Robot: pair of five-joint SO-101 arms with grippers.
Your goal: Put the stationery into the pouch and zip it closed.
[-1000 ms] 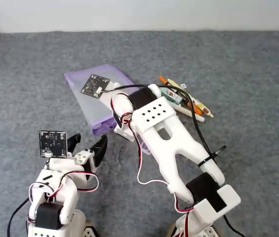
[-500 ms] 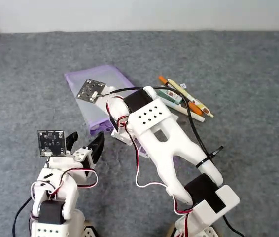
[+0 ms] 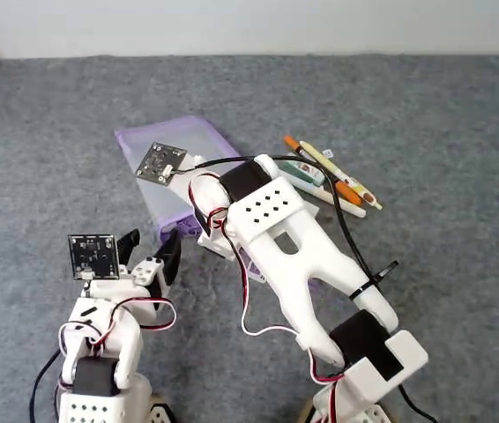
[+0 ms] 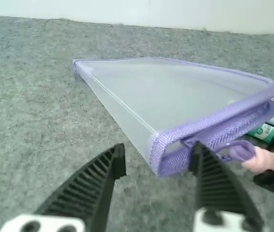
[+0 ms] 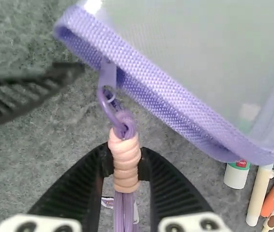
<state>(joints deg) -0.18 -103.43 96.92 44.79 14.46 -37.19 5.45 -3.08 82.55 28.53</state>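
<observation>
**High view:** the task is barely begun, by my read. The stationery (image 3: pixel 331 179), slim pens and white tubes in a loose bundle, lies on the grey felt-like table (image 3: pixel 443 97) at 1 o'clock from centre. It sits outside the pouch (image 3: pixel 183 145), which lies flat at 11 o'clock. The right arm (image 3: pixel 294 238) stretches across to the pouch's near corner. The left gripper (image 3: pixel 151 248) sits at 8 o'clock, just short of that corner, with jaws spread and holding nothing.

**Left wrist view:** the pouch is a flat, wedge-looking sleeve of frosted translucent plastic, edged with purple woven fabric. Nothing shows through the plastic, so it looks empty. The left gripper's black ribbed fingers (image 4: pixel 100 186) flank the pouch corner without touching it. A pale pink bead (image 4: pixel 260 160) hangs off the zip end.

**Right wrist view:** the right gripper (image 5: pixel 126 162) has its jaws clamped on that bead, which is ribbed, rounded and threaded on a purple cord. The cord links to the glossy purple zip pull (image 5: pixel 109 94) at the woven edge. I cannot tell how far the zip is open.

**Left to do, as judged:** get the mouth open, load every piece, then run the zip shut.
</observation>
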